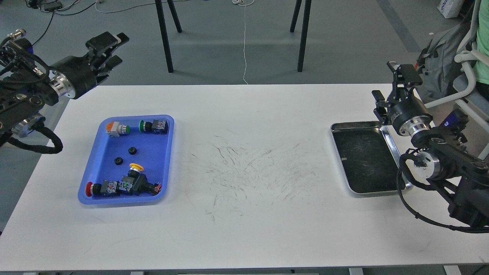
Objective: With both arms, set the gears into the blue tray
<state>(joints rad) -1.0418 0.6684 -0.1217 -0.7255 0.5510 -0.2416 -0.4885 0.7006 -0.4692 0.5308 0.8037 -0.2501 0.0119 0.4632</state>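
On the far left, the left gripper (114, 47) of the black left arm (46, 86) hangs in the air past the back corner of the white table (248, 160). Its two fingers are spread apart, and nothing is between them.

Next comes the shallow bright-blue plastic tray (100, 160). Both tiny black toothed gears sit inside it – one gear (132, 150) near the middle and the other gear (118, 160) just beside it, lower and to the left. Neither touches the other. Around them lie the coloured push-button switches: an orange-and-white one (116, 128) and a green one (153, 126) along the back, and a yellow-topped one (136, 172) and a red-ended one (103, 188) along the front.

The middle of the table shows only dark scratch marks.

On the right sits the shiny steel tray with a dark bottom (363, 160). Nothing lies in it. The right gripper (393, 89) of the black right arm (439, 160) stands above its far corner, fingers apart and holding nothing.

I think the job is not done yet. What could go wrong now? An arm swinging low could bump the blue tray – the gears are small and light, so they might hop out or roll away. The right arm is near the steel tray and could knock it.

I can read no words or labels anywhere.
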